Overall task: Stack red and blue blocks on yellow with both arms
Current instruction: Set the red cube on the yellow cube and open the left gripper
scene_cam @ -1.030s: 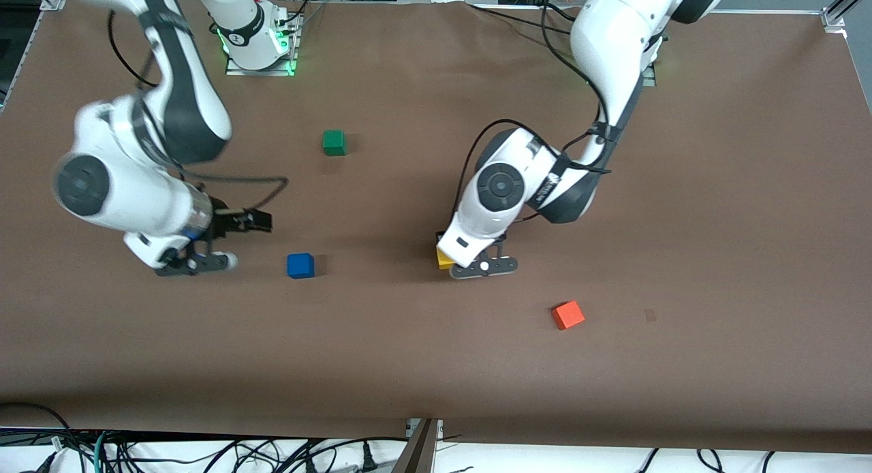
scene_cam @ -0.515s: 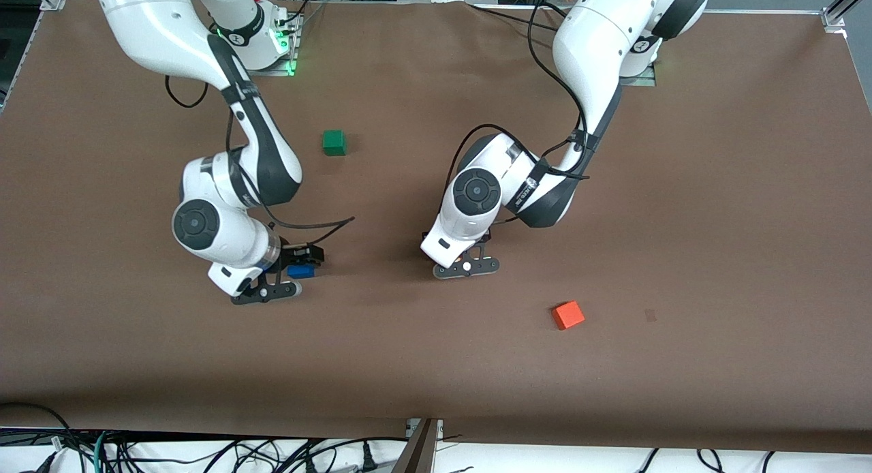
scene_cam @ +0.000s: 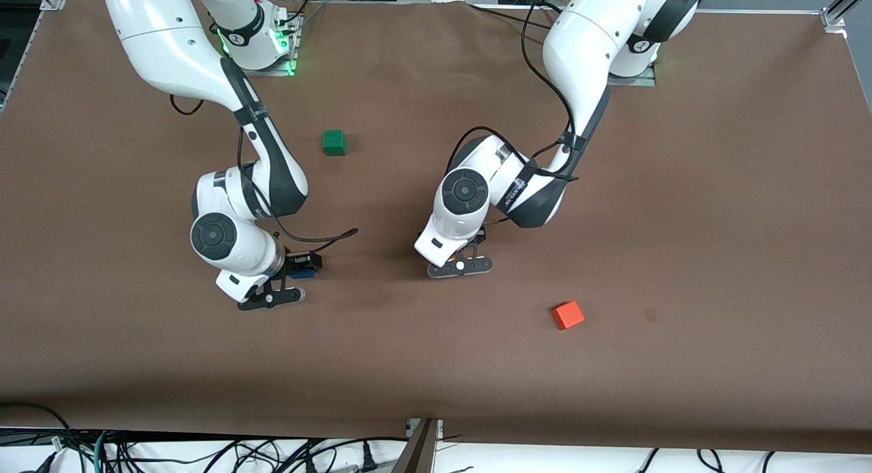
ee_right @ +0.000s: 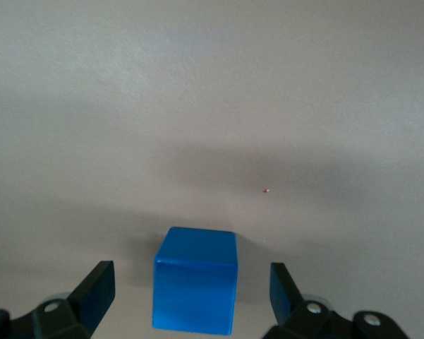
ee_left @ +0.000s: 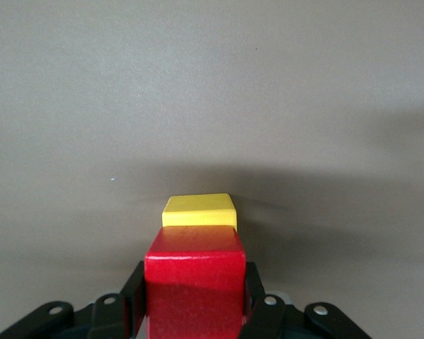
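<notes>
My left gripper (ee_left: 194,300) is shut on the red block (ee_left: 195,279), one finger on each side. The yellow block (ee_left: 199,210) sits on the table just past the red one and lower; I cannot tell whether they touch. In the front view the left gripper (scene_cam: 469,253) is low over the table's middle and hides both blocks. My right gripper (ee_right: 192,291) is open, with the blue block (ee_right: 195,286) on the table between its fingers and a gap on each side. In the front view the right gripper (scene_cam: 300,265) covers most of the blue block (scene_cam: 304,274).
A green cube (scene_cam: 334,142) lies farther from the front camera, between the two arms. An orange cube (scene_cam: 567,315) lies nearer the front camera, toward the left arm's end. The brown table (scene_cam: 681,221) is bare elsewhere.
The right arm swung in from its end of the table and came down over the blue block. The left gripper shifted slightly toward the right arm's end and now covers the yellow block.
</notes>
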Robot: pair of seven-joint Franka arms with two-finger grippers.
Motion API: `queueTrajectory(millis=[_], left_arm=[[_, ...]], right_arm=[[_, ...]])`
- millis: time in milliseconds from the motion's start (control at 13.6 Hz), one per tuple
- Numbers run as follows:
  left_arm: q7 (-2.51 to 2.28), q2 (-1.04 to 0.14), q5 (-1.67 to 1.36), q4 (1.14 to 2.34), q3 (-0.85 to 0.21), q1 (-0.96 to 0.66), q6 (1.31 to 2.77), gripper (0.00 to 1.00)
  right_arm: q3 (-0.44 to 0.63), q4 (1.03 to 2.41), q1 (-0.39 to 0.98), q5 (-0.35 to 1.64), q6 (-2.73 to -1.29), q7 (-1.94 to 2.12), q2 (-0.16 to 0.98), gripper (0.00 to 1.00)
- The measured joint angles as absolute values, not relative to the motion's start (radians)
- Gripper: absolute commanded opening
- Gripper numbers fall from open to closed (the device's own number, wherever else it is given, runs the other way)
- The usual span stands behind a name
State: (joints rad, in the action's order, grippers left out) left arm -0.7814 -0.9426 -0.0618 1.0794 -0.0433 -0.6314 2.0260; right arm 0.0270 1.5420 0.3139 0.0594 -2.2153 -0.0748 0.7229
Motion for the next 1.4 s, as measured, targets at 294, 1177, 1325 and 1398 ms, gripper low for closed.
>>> queueTrajectory(millis=[294, 1177, 1325, 1398], left_arm=[[-0.797, -0.943, -0.062, 1.073, -0.040, -0.631, 2.032, 0.12], [-0.837, -0.957, -0.062, 1.072, -0.034, -0.632, 2.063, 1.00], [-0.841, -0.957, -0.062, 1.072, -0.034, -0.632, 2.063, 1.00], [-0.842, -0.957, -0.062, 1.072, -0.034, -0.635, 2.063, 1.00]], right_arm=[[0.027, 1.542, 0.309, 0.069, -2.223, -0.082, 0.750, 0.57], [0.028, 1.540, 0.305, 0.113, -2.225, -0.089, 0.750, 0.31], [0.028, 1.540, 0.305, 0.113, -2.225, -0.089, 0.750, 0.31], [0.028, 1.540, 0.305, 0.113, -2.225, -0.089, 0.750, 0.31]])
